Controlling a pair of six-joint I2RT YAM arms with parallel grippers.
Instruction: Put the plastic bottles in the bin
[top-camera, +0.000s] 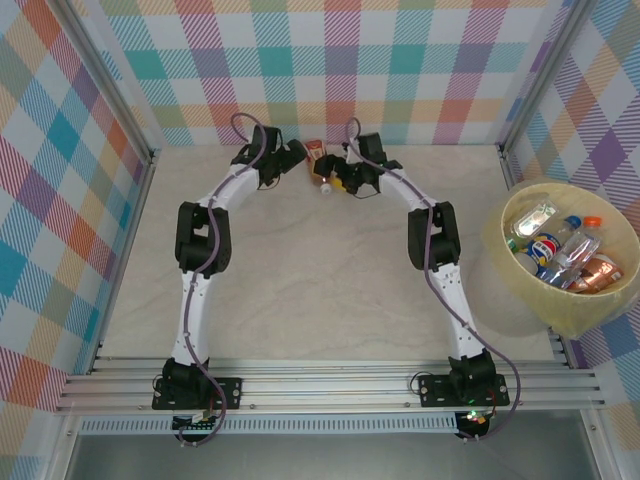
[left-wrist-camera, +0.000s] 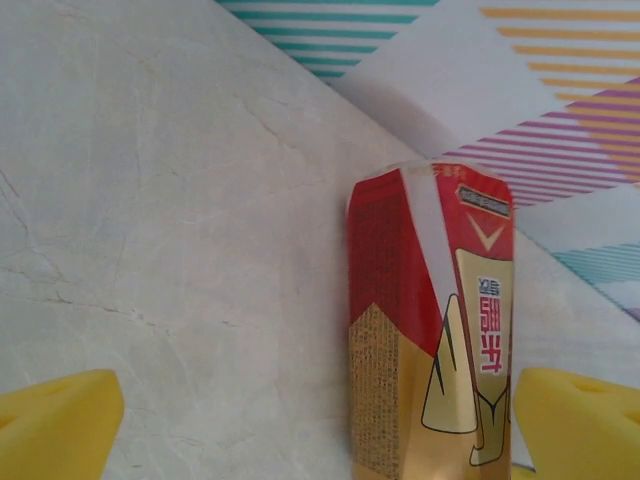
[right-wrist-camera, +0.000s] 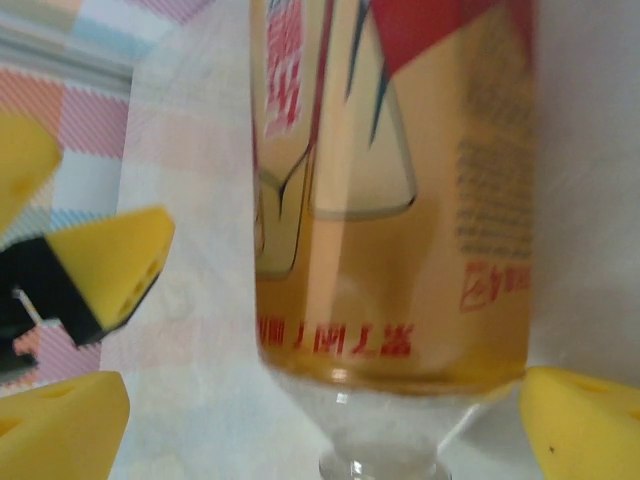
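Note:
One plastic bottle (top-camera: 318, 160) with a red and gold label lies at the far middle of the table, and both arms reach in to it. In the left wrist view this bottle (left-wrist-camera: 430, 330) lies between the yellow fingers (left-wrist-camera: 55, 425) of my open left gripper (left-wrist-camera: 318, 430), close to the right-hand finger. My right gripper (right-wrist-camera: 320, 430) is open too, its fingers (right-wrist-camera: 585, 425) on either side of the bottle's (right-wrist-camera: 390, 200) clear shoulder and neck. Neither gripper grips it. The pale-yellow bin (top-camera: 570, 318) stands at the right edge and holds several bottles (top-camera: 560, 245).
The checked back wall (top-camera: 330, 70) stands just behind the bottle. A finger of the left gripper (right-wrist-camera: 110, 265) shows close by in the right wrist view. Metal frame posts (top-camera: 545, 70) rise beside the bin.

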